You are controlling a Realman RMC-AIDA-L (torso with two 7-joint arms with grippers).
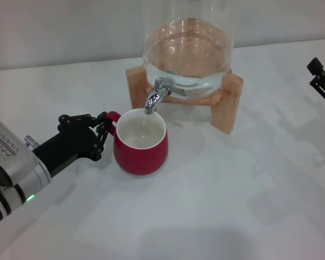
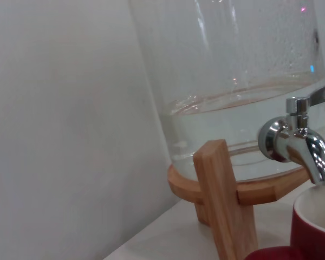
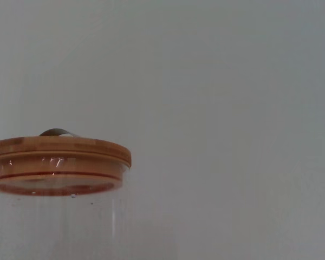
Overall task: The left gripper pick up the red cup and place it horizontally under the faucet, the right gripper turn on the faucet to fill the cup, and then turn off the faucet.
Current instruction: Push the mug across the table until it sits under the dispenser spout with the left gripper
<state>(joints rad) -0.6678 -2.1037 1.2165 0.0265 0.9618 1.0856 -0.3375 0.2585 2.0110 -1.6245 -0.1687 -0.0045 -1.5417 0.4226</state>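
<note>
Standing under the faucet (image 1: 155, 97), red cup (image 1: 141, 143) beside left end effector (image 1: 103, 132).

Glossy red cup (image 1: 141, 144), shiny chrome faucet (image 1: 154, 97), wooden stand (image 1: 227, 105).

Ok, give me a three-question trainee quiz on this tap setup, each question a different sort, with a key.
1. True or false: the red cup stands upright on the table with its mouth below the faucet spout.
2. Multiple choice: the left gripper is at the cup's A) handle B) far rim C) base on the right side.
3. Fill in: the glass dispenser rests on a ___ stand.

Key: 1 true. 2 A. 3 wooden. Note: the right gripper sits at the far right edge of the head view, away from the faucet.
</note>
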